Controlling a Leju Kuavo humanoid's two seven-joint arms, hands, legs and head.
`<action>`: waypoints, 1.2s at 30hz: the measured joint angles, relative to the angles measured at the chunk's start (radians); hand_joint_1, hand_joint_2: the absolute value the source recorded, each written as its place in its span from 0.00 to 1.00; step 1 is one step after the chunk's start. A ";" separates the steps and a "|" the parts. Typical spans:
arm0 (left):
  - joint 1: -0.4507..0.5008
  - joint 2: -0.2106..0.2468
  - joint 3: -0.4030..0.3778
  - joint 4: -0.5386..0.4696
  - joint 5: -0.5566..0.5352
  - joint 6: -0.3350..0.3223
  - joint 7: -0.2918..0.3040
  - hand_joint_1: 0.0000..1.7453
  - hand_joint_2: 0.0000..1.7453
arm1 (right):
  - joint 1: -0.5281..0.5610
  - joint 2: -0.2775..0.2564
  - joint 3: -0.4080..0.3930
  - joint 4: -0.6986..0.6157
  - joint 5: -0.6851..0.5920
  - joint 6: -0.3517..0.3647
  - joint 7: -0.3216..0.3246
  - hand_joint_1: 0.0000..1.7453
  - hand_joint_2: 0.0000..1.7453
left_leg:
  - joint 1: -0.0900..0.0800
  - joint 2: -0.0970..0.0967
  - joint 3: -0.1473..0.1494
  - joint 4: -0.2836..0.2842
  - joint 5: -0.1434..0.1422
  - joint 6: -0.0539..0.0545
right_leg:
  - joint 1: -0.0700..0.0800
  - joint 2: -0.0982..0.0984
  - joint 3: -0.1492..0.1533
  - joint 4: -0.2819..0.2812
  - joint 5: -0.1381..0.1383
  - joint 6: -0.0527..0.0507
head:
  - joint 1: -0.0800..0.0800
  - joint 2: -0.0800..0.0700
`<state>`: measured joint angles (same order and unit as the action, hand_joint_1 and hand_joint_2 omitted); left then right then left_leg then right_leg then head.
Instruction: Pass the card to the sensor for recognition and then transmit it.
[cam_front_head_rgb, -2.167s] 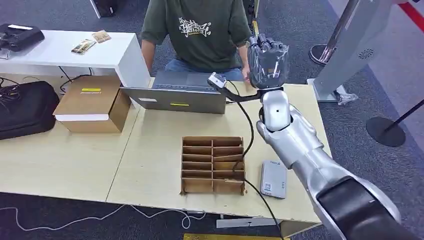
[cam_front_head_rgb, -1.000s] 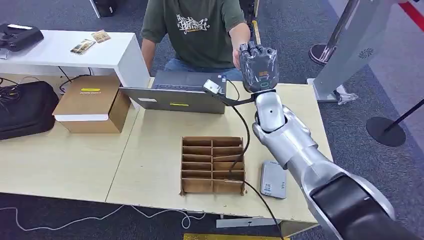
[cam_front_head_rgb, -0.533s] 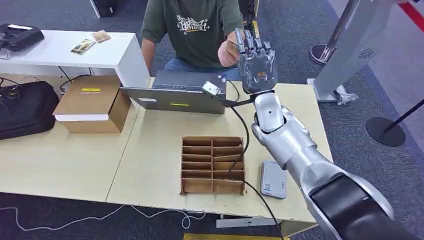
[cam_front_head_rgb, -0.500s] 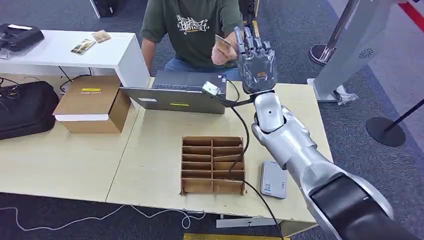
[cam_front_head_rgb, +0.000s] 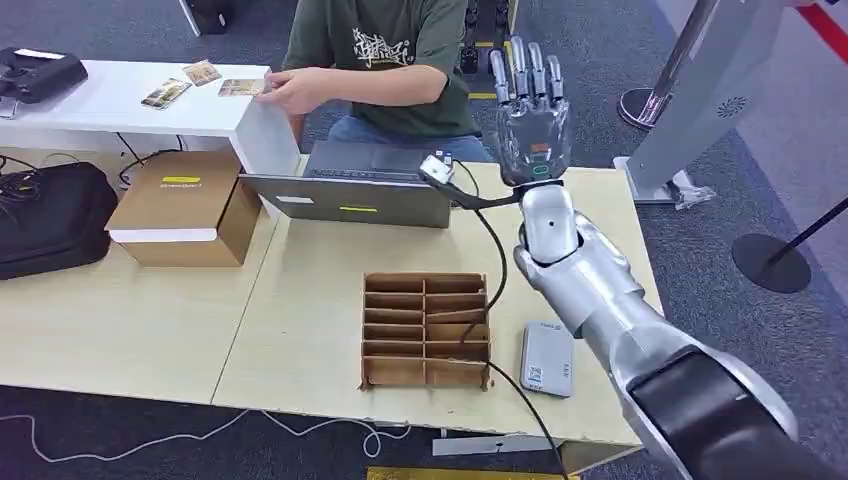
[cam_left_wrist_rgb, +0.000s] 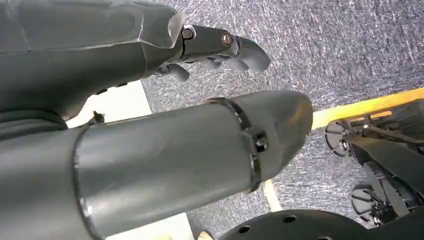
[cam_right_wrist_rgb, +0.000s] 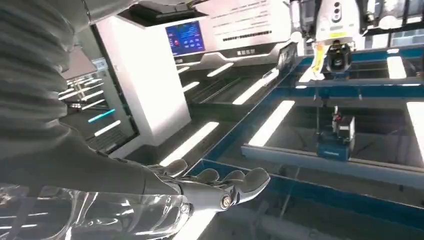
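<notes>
Big light wooden table across the head view, white side table off to the left behind it. Person in a green tee seated at the far edge, behind an open laptop.

Right arm stretched up and forward from the lower right, silver forearm rising over the table's right part, wrist pointing away from the body. Right hand raised upright above the far table edge, just right of the laptop, fingers straight up, spread a little, nothing in them. Same story in the right wrist view: right hand flat and extended, fingers out side by side, empty, ceiling lights beyond.

Left hand seen up close in the left wrist view over grey carpet, thick thumb sticking out, darker fingers bent a bit at the tips, apart from the thumb, holding nothing.

Cardboard box on the table's left, black bag further left. Slotted cardboard organizer near the front middle, with the grey sensor lying flat just beside it on the right.

Card over on the white side table, near its right end, under the person's hand, well apart from the right hand and the sensor. Can't tell whether pinched or lying flat. Two more cards further left on that same table.
</notes>
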<state>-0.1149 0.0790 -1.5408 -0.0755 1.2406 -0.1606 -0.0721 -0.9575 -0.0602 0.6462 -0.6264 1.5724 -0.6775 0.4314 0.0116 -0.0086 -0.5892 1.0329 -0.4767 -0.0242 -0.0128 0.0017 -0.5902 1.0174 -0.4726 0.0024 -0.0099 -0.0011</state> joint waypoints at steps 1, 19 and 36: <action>0.000 0.000 0.000 0.000 -0.002 0.002 0.000 0.00 0.00 | 0.003 -0.008 0.000 -0.008 0.000 0.000 0.010 0.00 1.00 | 0.000 0.000 0.000 0.000 0.000 0.000 | 0.000 0.000 0.000 0.000 0.000 0.000 | 0.000 0.000; 0.009 0.004 0.000 0.000 0.037 0.006 -0.001 0.00 0.00 | 0.141 -0.244 0.002 -0.369 0.000 0.000 0.185 0.00 1.00 | 0.000 0.000 0.000 0.000 -0.001 0.001 | 0.000 0.000 0.000 -0.001 0.000 0.000 | 0.000 0.000; 0.023 0.005 0.000 0.000 0.079 0.004 -0.004 0.00 0.00 | 0.415 -0.481 -0.081 -0.726 0.000 0.000 0.268 0.00 1.00 | -0.001 -0.001 -0.001 0.001 -0.003 0.004 | 0.000 -0.003 0.001 -0.002 -0.001 0.001 | 0.000 0.000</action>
<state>-0.0916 0.0835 -1.5404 -0.0755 1.3199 -0.1564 -0.0759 -0.5427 -0.5414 0.5653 -1.3528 1.5728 -0.6775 0.6992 0.0110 -0.0100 -0.5900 1.0334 -0.4792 -0.0206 -0.0133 -0.0009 -0.5895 1.0156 -0.4735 0.0037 -0.0099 -0.0011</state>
